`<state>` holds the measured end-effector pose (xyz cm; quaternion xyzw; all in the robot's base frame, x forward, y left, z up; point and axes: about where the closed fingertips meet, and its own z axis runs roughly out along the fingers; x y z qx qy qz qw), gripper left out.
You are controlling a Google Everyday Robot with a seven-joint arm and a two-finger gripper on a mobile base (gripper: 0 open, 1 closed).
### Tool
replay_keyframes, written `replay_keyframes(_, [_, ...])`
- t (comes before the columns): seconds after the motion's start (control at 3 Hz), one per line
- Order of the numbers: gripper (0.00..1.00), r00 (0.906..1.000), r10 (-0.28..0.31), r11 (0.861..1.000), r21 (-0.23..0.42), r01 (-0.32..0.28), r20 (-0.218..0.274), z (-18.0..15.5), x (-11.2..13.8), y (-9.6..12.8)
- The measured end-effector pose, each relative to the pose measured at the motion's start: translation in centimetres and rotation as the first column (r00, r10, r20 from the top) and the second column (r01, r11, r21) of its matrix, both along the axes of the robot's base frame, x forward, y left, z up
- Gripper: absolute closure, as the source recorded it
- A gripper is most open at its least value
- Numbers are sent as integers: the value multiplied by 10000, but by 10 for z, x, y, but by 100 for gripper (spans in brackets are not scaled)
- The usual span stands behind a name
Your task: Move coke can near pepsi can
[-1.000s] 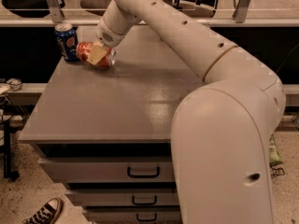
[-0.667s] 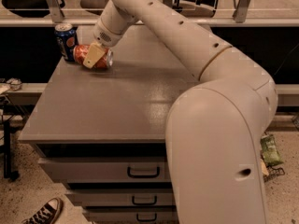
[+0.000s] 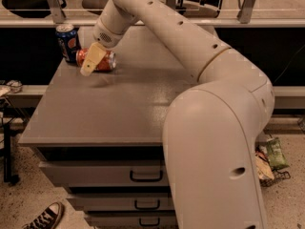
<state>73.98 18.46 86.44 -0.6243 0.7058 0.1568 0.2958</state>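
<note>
Upper left: coke can (image 3: 106, 61) lies sideways on table (image 3: 119, 109), just right of upright pepsi can (image 3: 66, 42). Gripper (image 3: 90, 63) sits across the coke can's front.

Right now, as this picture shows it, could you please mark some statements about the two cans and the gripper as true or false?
1. The pepsi can stands upright near the far left corner of the cabinet top. True.
2. The coke can stands upright. False: it lies on its side.
3. The gripper is at the coke can. True.
4. The coke can is far from the pepsi can, at the right edge of the cabinet top. False: it lies just beside the pepsi can.
</note>
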Motion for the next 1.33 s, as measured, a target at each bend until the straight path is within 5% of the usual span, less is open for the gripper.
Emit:
replay_keyframes(0.33, [0, 10000, 10, 10000, -2, -10, 1, 0, 0, 0])
replay_keyframes(0.67, [0, 9990, -383, 9991, 168, 379, 224, 11, -5, -31])
replay_keyframes(1.33, [0, 9764, -1739, 9717, 1832, 1491, 1281, 55, -62, -141])
